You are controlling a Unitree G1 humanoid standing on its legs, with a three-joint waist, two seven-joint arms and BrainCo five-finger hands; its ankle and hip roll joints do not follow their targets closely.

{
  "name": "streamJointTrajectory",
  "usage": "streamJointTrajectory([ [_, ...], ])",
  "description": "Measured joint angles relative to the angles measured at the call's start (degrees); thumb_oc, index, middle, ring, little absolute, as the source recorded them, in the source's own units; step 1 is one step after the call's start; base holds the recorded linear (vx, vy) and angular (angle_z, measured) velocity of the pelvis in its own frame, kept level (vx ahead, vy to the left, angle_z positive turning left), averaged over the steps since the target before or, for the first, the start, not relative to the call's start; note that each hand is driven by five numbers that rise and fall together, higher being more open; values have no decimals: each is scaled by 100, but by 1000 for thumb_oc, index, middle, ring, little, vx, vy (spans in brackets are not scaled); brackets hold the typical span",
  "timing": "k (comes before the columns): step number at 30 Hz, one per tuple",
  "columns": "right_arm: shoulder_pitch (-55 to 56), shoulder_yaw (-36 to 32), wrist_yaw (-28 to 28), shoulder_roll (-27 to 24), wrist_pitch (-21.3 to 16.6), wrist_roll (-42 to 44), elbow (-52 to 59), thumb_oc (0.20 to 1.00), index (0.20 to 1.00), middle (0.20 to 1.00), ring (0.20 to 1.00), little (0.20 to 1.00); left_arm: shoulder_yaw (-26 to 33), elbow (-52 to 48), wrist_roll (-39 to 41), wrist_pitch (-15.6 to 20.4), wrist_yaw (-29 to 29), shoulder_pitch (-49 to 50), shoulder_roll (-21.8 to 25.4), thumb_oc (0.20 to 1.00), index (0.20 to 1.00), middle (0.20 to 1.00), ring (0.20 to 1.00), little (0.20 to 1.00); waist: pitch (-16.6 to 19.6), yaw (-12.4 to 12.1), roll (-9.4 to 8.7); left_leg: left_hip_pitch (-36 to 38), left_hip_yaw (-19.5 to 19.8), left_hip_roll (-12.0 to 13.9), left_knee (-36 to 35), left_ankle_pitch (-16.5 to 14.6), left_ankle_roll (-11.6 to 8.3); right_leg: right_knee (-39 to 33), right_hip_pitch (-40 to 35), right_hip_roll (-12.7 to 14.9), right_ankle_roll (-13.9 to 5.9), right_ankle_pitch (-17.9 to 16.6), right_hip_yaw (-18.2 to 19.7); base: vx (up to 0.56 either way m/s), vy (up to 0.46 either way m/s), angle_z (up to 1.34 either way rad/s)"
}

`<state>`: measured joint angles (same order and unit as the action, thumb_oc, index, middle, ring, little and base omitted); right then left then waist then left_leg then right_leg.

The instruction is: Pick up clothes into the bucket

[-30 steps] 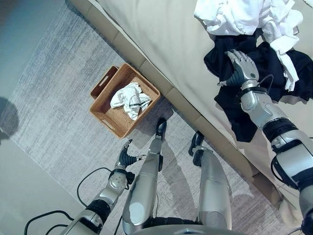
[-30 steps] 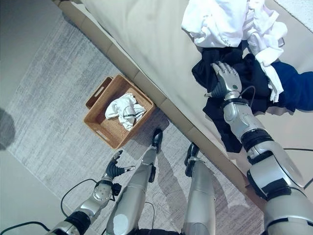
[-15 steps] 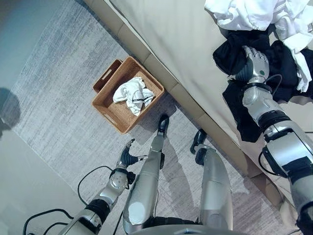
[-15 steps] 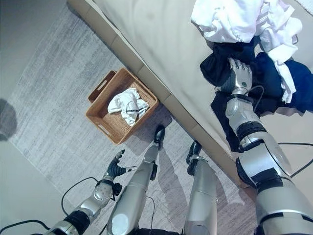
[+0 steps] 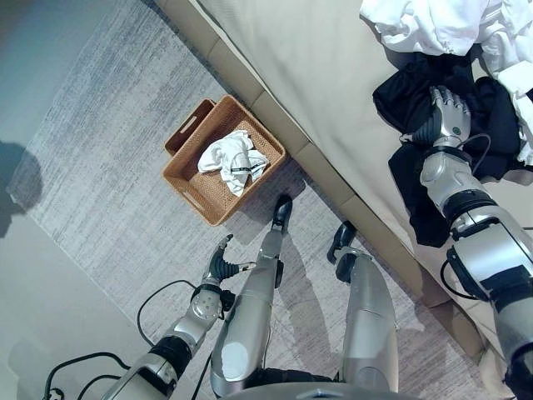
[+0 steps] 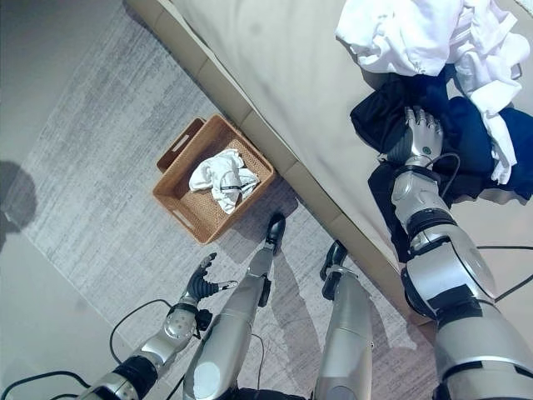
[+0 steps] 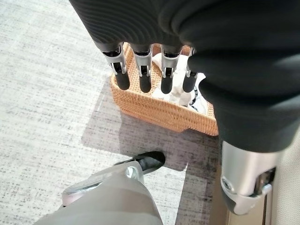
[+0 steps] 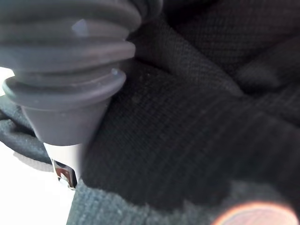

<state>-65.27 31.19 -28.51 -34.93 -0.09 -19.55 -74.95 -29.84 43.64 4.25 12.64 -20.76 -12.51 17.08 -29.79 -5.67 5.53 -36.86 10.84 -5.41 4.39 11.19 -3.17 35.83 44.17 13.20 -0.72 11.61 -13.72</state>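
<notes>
Black cloth (image 5: 412, 104) lies bunched on the bed (image 5: 316, 75) at the front of a pile of clothes, with white cloth (image 5: 433, 21) above it and blue cloth (image 6: 512, 137) just beside it on the far side. The right hand (image 5: 445, 112) rests on the black cloth; the right wrist view is pressed so close to dark knit that I cannot tell whether its fingers have closed on it. Being soft and limp, it will likely drape and stretch rather than lift as one piece, and a tail of it lies on the bed, reaching toward the edge. It looks light and not slippery, its knit surface giving the fingers some bite. A good hold would be at the thick bunched part under the palm, gathering several folds at once, since a pinch on one thin layer may let the rest trail or drag the neighbouring garments along. The basket (image 5: 187, 179) stands on the rug beside the bed, well apart from the pile, and already has a white garment (image 5: 231, 158) in it. The left hand (image 5: 221, 265) hangs low by the robot's side with its fingers (image 7: 143, 77) straight and empty.
</notes>
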Motion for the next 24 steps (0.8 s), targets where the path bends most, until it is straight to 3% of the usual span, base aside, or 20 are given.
streamJointTrajectory([
  [1,-55,-5,143,-11,-1,25,-43,388,388,388,388,388,-16,-32,1,-16,49,0,1,1000,1000,1000,1000,1000,2,1,4,0,1,1,1,1,0,10,2,-1,0,0,1,0,0,0],
  [2,-111,-8,277,-23,-1,97,-93,260,260,260,260,260,-22,-69,2,-26,110,1,9,1000,1000,1000,1000,1000,4,-1,7,0,3,1,2,0,1,17,4,0,1,0,1,0,0,0],
  [3,-154,-13,331,-34,-1,127,-115,200,200,200,200,200,-23,-93,2,-38,134,1,9,1000,1000,1000,1000,1000,5,-1,9,0,4,2,3,0,1,22,4,0,1,0,1,0,0,0],
  [12,-256,-254,710,-313,-23,1055,191,200,200,200,200,200,29,-74,108,-118,335,-43,7,1000,1000,1000,1000,1000,9,57,2,16,-112,-6,98,20,-13,40,-14,-6,0,-7,75,-6,-2,-3],
  [15,-180,-246,823,-292,-62,1246,320,200,200,200,200,200,27,41,105,-120,340,-69,5,1000,1000,1000,1000,1000,4,200,-12,88,-123,-13,193,15,-13,0,-150,-17,-5,-18,78,-3,6,-1],
  [24,1021,-568,1040,-537,-149,1819,2935,200,200,200,200,200,522,453,98,-214,456,62,35,1000,1000,1000,1000,1000,42,494,-175,1325,-341,118,123,-213,105,-562,-1467,-235,-150,-145,271,21,49,-19],
])
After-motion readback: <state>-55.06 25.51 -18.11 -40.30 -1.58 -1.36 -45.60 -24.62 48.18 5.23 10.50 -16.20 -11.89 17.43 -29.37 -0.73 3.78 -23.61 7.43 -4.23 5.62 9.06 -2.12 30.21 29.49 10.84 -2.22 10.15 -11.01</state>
